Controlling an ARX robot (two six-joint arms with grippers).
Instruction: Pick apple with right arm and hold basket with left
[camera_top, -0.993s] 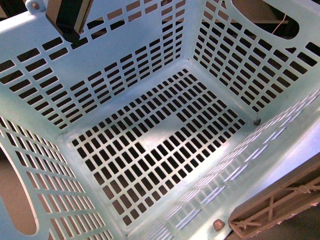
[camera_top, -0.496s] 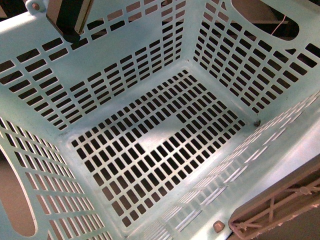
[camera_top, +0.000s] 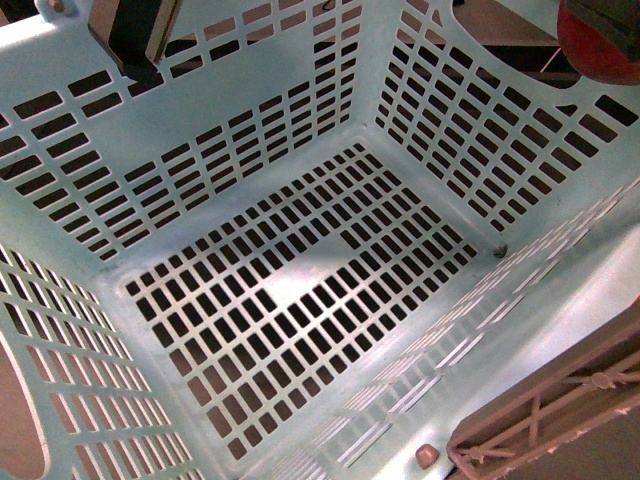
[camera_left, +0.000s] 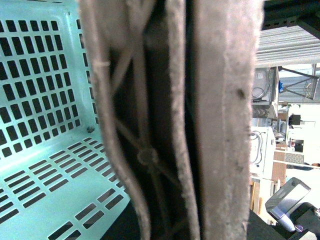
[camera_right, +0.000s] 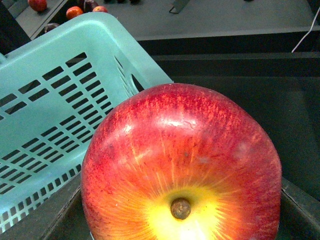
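Observation:
The pale turquoise basket (camera_top: 300, 270) fills the front view, its slotted floor bare. A brown ribbed handle (camera_top: 560, 410) lies along its near right rim, and another (camera_top: 135, 35) hangs at the far left rim. In the left wrist view a brown handle (camera_left: 200, 120) fills the middle, close up, with the basket (camera_left: 40, 100) beside it. My left gripper is shut on the basket; its fingers are hidden. The red apple (camera_right: 182, 170), stem dimple toward the camera, is held by my shut right gripper (camera_top: 610, 8). The apple (camera_top: 600, 45) hangs above the basket's far right rim.
Small red and orange fruits (camera_right: 75, 11) lie on a grey surface beyond the basket (camera_right: 55, 115). A dark ledge runs under the apple. Past the handle, the left wrist view shows a room with equipment and a metal part (camera_left: 295, 202).
The apple in my right gripper has come into the front view at the top right. The basket has shifted slightly left in that view.

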